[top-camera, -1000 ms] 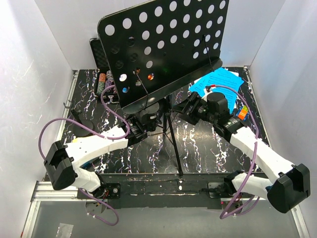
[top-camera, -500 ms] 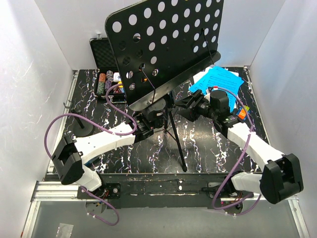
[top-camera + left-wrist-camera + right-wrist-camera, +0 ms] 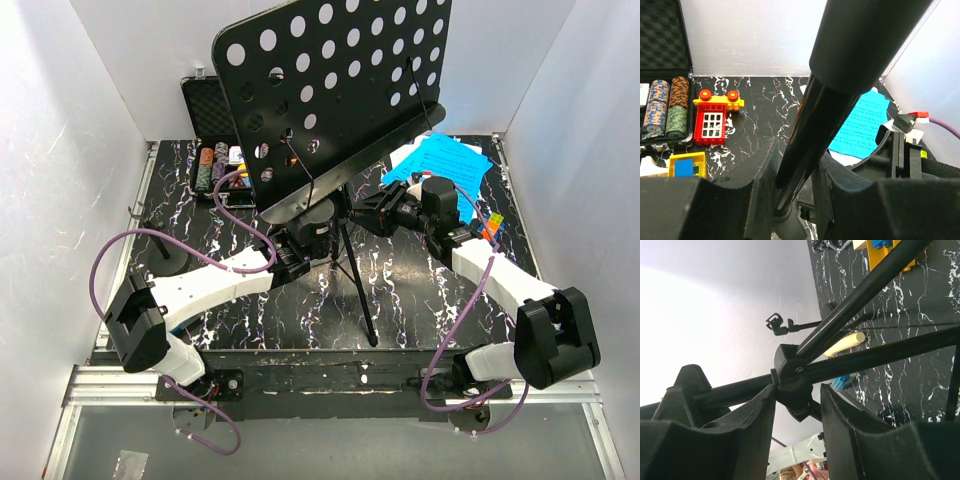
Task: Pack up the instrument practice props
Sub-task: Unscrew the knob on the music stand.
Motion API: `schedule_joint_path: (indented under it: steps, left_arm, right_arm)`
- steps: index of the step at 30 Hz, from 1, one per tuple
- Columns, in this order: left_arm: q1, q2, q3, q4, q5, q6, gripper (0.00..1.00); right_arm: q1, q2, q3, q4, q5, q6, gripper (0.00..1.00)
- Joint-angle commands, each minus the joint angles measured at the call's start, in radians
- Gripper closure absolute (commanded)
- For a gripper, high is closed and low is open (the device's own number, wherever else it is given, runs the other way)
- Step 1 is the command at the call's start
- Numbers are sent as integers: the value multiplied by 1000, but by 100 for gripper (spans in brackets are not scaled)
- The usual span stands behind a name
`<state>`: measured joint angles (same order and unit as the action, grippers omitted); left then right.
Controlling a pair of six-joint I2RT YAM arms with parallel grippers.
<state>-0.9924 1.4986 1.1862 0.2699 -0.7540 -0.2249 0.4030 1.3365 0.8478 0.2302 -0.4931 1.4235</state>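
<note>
Seen from above, the black metal music stand (image 3: 340,90), with hole-punched desk and tripod legs, leans tilted over the middle of the black marbled bench (image 3: 420,290), and its desk fills the upper centre of the frame. The left gripper (image 3: 312,232) meets the shaft just under the desk, and the right gripper (image 3: 378,215) reaches in from the right. The blue sheet-music pages (image 3: 445,160) lie flat at upper right, and a black case of poker chips (image 3: 205,120) sits at upper left. In the left wrist view the glossy black shaft (image 3: 802,135) runs down between the left fingers (image 3: 757,190), which are clenched on it. A red toy block (image 3: 715,120) lies at left. In the right wrist view the right fingers (image 3: 747,430) flank a black joint (image 3: 792,390) where several rods meet. I cannot tell whether they press on it. The step in hand looks like folding the stand. The next move probably calls for a firm hold on that joint, then working it along the shaft so the legs fold, while the left grip keeps the stand from tipping.
</note>
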Motion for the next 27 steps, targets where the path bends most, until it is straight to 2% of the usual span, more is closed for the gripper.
schedule_joint_path:
  steps: [1, 9, 13, 20, 24, 27]
  left_arm:
    - [3, -26, -14, -8, -94, -21, 100]
    - [5, -23, -10, -21, -84, -27, 100]
    - [3, -28, -13, -34, -77, -28, 100]
    - [3, -37, -28, -54, -39, -45, 100]
    - [3, -49, -40, -63, -8, -50, 100]
    - [3, -64, -60, -54, 7, -42, 100]
  right_arm:
    - [-3, 4, 37, 64, -47, 18, 57]
    - [-4, 24, 30, 113, -93, 14, 99]
    - [-4, 44, 45, 173, -136, -35, 99]
    - [-3, 78, 125, 124, -180, -250, 99]
    - [-3, 96, 172, 38, -165, -461, 99]
    - [5, 63, 145, 40, -98, -642, 99]
